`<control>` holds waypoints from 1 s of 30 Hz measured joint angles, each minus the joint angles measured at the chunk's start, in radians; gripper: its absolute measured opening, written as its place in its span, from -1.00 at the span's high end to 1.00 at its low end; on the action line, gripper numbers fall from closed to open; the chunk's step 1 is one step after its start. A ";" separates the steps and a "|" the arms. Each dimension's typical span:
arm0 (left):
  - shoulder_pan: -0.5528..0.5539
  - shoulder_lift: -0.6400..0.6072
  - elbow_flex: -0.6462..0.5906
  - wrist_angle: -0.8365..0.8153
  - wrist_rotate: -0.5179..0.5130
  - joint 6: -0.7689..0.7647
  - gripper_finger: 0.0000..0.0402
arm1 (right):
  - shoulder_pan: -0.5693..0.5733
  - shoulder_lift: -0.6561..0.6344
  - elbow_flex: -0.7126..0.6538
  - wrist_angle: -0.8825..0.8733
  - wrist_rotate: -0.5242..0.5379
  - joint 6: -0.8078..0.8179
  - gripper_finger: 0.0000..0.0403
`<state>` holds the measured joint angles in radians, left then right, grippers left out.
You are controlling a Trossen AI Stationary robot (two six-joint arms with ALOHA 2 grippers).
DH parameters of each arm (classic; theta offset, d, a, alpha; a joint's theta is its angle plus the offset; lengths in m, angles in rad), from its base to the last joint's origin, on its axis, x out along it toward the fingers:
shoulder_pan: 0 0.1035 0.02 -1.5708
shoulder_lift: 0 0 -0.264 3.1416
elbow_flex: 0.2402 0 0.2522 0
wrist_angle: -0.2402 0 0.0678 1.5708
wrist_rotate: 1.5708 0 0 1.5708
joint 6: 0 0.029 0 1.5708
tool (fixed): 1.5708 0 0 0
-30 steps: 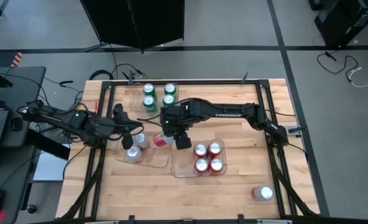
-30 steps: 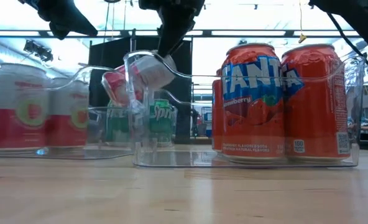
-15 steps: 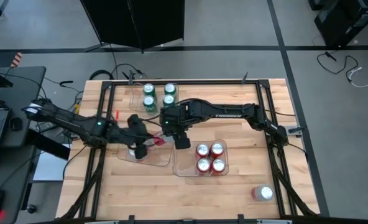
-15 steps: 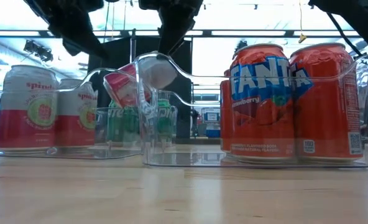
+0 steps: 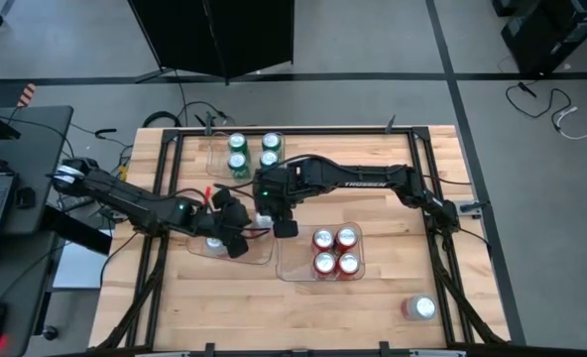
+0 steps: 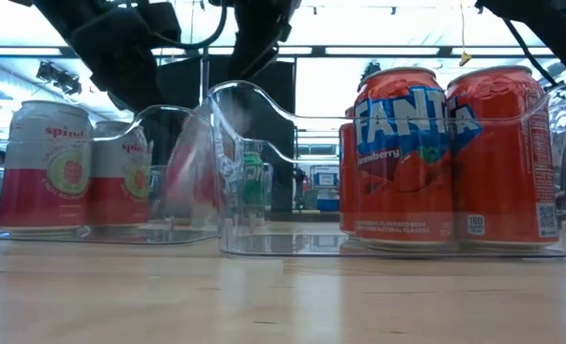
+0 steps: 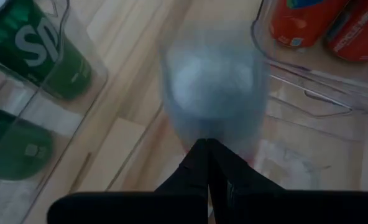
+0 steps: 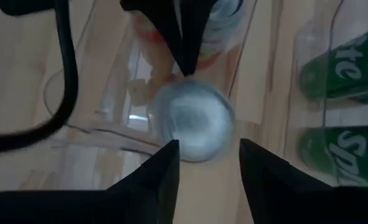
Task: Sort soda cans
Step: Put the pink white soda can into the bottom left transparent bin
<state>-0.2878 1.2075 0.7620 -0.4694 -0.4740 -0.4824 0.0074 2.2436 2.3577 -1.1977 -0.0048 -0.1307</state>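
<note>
1. Your right gripper has its fingers apart and is clamping nothing. A silver-white can sits just past the fingertips, top facing the wrist camera.
2. Your left gripper is pinched closed and empty. Its tip points at that same can, which is blurred right in front of it. In the right wrist view the closed tip reaches the can's far rim.
3. In the high view both grippers crowd one spot. The left one hangs over the clear tray and the right one is just beside it. The can itself is partly visible between them there.
4. The low view shows what the others don't: a pink-white smear low inside that tray. Two silver-white cans, lettering starting "spind", stand upright next to it.
5. The red cans' tray wall stands right beside the right gripper. It holds four red cans reading "FANTA", "strawberry".
6. The green cans sit in a tray beyond the right gripper. Partial "Sp" and "te" lettering shows in the right wrist view.
7. One more can stands alone at the table corner, well apart from both grippers.
</note>
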 joint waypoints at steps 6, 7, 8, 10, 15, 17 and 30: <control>0.000 0.016 -0.021 0.073 -0.003 0.002 1.00 | 0.000 0.021 0.000 0.035 -0.049 -0.002 0.38; 0.000 0.016 -0.034 0.097 -0.003 0.003 1.00 | 0.000 0.025 0.000 0.036 -0.052 -0.004 0.40; 0.000 0.016 -0.047 0.114 0.001 0.001 1.00 | 0.000 0.029 -0.002 0.031 -0.056 -0.006 0.42; 0.000 0.016 -0.067 0.132 0.012 -0.009 1.00 | 0.000 0.040 -0.004 0.039 -0.068 -0.015 0.45; 0.000 0.016 -0.079 0.151 0.021 -0.023 1.00 | 0.000 0.040 -0.005 0.054 -0.072 -0.030 0.50; -0.002 0.016 -0.073 0.144 0.028 -0.018 1.00 | 0.000 0.034 -0.005 0.042 -0.079 -0.040 0.52; -0.036 -0.058 -0.057 0.108 0.377 0.142 1.00 | 0.033 -0.007 -0.005 -0.005 -0.183 -0.081 0.45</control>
<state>-0.3233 1.1500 0.7048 -0.3615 -0.0966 -0.3408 0.0409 2.2364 2.3524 -1.2030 -0.1874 -0.2115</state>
